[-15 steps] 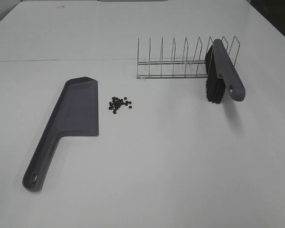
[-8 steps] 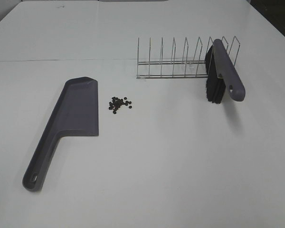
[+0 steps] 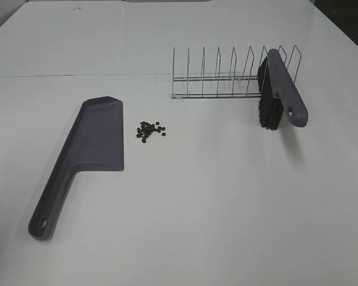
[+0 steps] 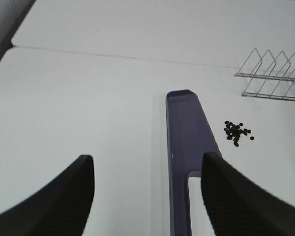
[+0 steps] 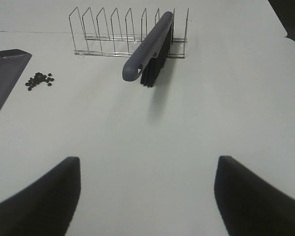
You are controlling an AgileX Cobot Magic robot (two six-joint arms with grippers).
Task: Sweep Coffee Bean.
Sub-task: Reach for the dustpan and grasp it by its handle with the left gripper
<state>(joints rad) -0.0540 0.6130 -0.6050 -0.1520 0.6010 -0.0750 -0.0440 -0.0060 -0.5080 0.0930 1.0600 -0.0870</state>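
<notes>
Several tiny dark coffee beans (image 3: 150, 130) lie in a loose cluster on the white table, just right of the grey-purple dustpan (image 3: 89, 149). The dustpan lies flat with its handle toward the front left. A grey-purple brush (image 3: 279, 89) with black bristles leans in the right end of a wire rack (image 3: 227, 80). Neither gripper shows in the high view. In the left wrist view my left gripper (image 4: 147, 191) is open above the dustpan (image 4: 184, 147), with the beans (image 4: 237, 132) beyond it. In the right wrist view my right gripper (image 5: 147, 191) is open, well short of the brush (image 5: 150, 46).
The wire rack stands at the back right with several empty slots. A seam (image 3: 77, 75) runs across the table behind the dustpan. The table's far right corner (image 3: 340, 24) borders a dark area.
</notes>
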